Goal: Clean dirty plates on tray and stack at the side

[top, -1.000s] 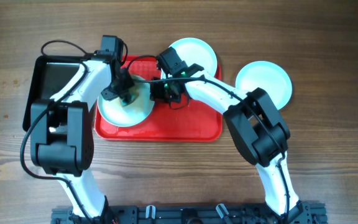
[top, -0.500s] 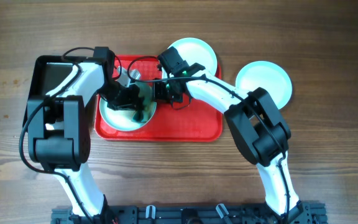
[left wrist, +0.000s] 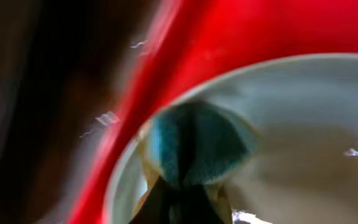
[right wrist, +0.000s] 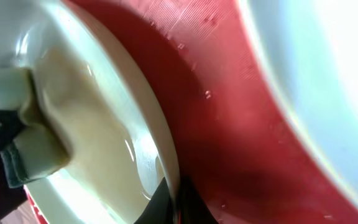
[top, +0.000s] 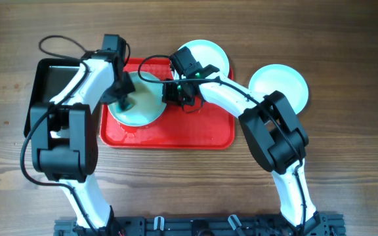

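The wood-grain table (top: 346, 164) carries a red, rounded-corner tray (top: 189, 134). Round glossy plates: first plate (top: 146, 110) on the tray's left, second plate (top: 209, 56) overlapping its far rim, third plate (top: 279, 85) on the table at right. The left gripper (top: 125, 99) clamps a soft teal sponge (left wrist: 194, 143) against the first plate; the right gripper (top: 169, 92) pinches that plate's rim.

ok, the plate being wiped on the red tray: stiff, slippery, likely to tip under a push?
Probably stiff: the plate shows no flex with the right gripper pinching only its rim. Likely slippery: its glossy face shows wet-looking highlights. Shadow under the rim suggests it sits tilted off the tray, so a hard push might pivot it.
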Tool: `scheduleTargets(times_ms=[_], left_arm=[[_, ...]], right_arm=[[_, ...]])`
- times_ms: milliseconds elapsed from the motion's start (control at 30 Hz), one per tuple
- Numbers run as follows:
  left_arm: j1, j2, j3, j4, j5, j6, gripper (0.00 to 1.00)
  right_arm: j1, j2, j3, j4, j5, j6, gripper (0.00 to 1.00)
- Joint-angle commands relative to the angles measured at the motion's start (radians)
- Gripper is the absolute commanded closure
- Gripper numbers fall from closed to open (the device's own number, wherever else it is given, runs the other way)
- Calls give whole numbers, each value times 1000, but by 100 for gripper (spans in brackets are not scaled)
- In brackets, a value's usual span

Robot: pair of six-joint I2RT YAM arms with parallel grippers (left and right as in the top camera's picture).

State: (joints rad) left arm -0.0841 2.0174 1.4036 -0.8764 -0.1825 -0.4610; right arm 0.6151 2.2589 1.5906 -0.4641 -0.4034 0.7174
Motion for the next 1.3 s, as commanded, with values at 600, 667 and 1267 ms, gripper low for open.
scheduleTargets(times_ms=[600, 667, 1267], left_arm=[[329, -192, 238, -220, 314, 166, 96], [357, -190, 238, -220, 324, 166, 96], [361, -188, 237, -193, 324, 166, 96]], right_arm=[[2, 39, -3, -29, 30, -26, 96], [1, 26, 29, -63, 34, -90, 96], [192, -355, 108, -209, 1168, -563, 96]])
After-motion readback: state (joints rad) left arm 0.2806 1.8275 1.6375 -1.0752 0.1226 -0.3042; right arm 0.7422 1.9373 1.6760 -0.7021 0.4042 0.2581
